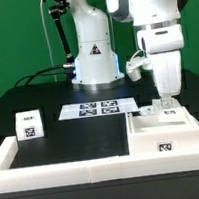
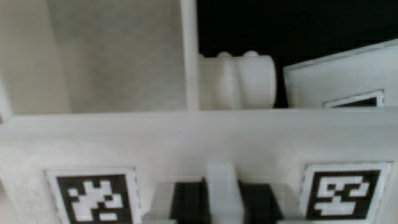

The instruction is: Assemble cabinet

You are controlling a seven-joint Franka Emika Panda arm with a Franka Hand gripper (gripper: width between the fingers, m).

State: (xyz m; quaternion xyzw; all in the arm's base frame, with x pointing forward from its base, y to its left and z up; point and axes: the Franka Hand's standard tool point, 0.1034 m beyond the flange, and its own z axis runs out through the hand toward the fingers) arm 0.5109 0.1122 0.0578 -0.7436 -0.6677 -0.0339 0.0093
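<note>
The white cabinet body [image 1: 162,132] lies on the black table at the exterior view's right, with its recessed side up and a tag on its front. My gripper [image 1: 167,103] holds a separate tagged white piece over its far edge. In the wrist view the gripper [image 2: 221,200] straddles a thin white ridge of the held piece. The dark fingers [image 2: 185,203] press on the ridge from both sides, between two tags. A small white tagged box [image 1: 28,123] stands apart at the exterior view's left.
The marker board [image 1: 94,109] lies flat behind the middle. A low white border frame [image 1: 56,171] runs along the front and left. The arm's base [image 1: 93,63] stands at the back. In the wrist view a ribbed round white piece [image 2: 240,78] and a tagged white piece [image 2: 347,85] lie beyond the held piece.
</note>
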